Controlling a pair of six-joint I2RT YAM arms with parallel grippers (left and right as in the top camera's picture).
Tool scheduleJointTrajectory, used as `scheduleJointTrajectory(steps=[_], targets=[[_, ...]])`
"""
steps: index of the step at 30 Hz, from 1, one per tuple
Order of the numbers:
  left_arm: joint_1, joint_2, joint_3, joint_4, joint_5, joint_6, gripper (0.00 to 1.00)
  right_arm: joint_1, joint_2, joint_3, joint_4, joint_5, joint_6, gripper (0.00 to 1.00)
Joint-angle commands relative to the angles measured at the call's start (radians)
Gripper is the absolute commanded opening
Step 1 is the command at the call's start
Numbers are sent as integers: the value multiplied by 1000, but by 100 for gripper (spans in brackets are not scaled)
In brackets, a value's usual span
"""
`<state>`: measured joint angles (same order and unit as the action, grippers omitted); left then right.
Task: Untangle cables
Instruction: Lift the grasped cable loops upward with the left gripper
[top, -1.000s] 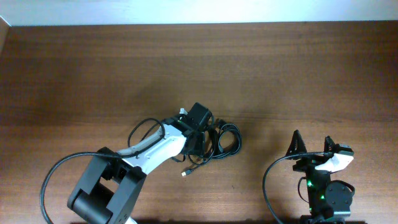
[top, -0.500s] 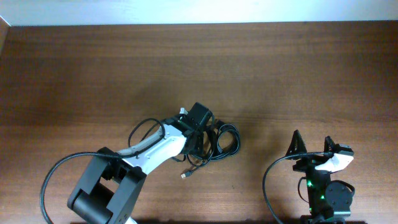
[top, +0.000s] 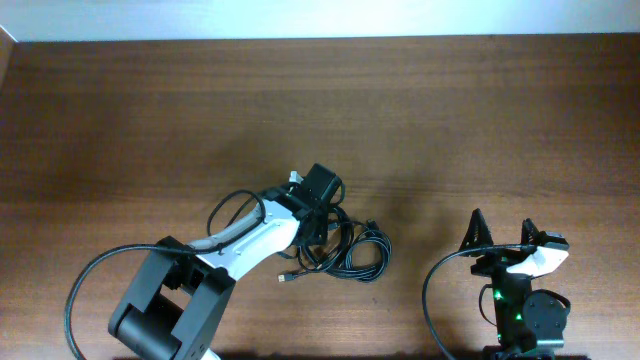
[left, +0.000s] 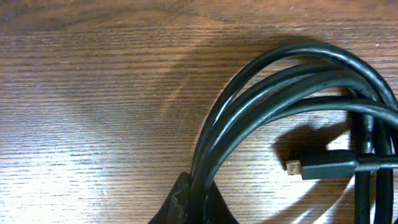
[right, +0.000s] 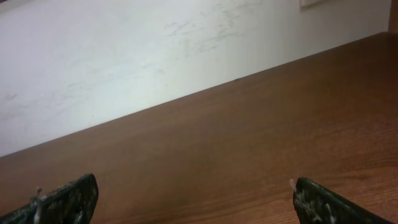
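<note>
The cables (top: 352, 250) are thin black cords coiled in one bundle at the table's middle, with a small plug (top: 284, 277) sticking out at the lower left. My left gripper (top: 325, 222) sits over the bundle's left side. In the left wrist view several cable strands (left: 267, 87) curve down into my left gripper (left: 193, 202), which is shut on them, and a silver-tipped plug (left: 320, 167) lies to the right. My right gripper (top: 500, 232) rests open near the front right of the table, far from the cables, with nothing between its fingers (right: 68, 199).
A thicker black robot cable (top: 85, 290) loops beside the left arm's base and another (top: 432, 300) curls by the right base. A white wall (right: 155, 56) rises behind the table's far edge.
My left gripper has closed on the cable strands. The coil has shifted downward and spread, and the loose plug has slid to the left. The right arm has not moved.
</note>
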<state>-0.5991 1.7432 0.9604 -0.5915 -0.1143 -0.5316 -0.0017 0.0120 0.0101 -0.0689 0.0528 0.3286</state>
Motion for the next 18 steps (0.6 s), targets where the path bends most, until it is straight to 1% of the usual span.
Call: scheduleJointTrajectory(steps=[1, 4, 6, 9, 13, 15, 18], targets=[[-3, -8, 14, -13, -26, 10, 0, 8, -3, -5, -7, 19, -10, 99], [-3, -66, 57, -56, -84, 15, 0, 8, -3, -5, -7, 19, -10, 99], [-7, -120, 89, -78, -120, 48, 0, 8, -3, -5, -7, 19, -10, 99], [-7, -238, 117, -82, -122, 146, 0, 8, -3, -5, -7, 19, -10, 99], [-7, -378, 117, -75, -123, 244, 0, 8, -3, -5, -7, 19, -10, 99], [-7, -435, 117, -76, -122, 277, 0, 8, -3, -5, -7, 19, -10, 99], [-7, -490, 117, -76, -122, 288, 0, 8, -3, -5, -7, 19, -10, 99]])
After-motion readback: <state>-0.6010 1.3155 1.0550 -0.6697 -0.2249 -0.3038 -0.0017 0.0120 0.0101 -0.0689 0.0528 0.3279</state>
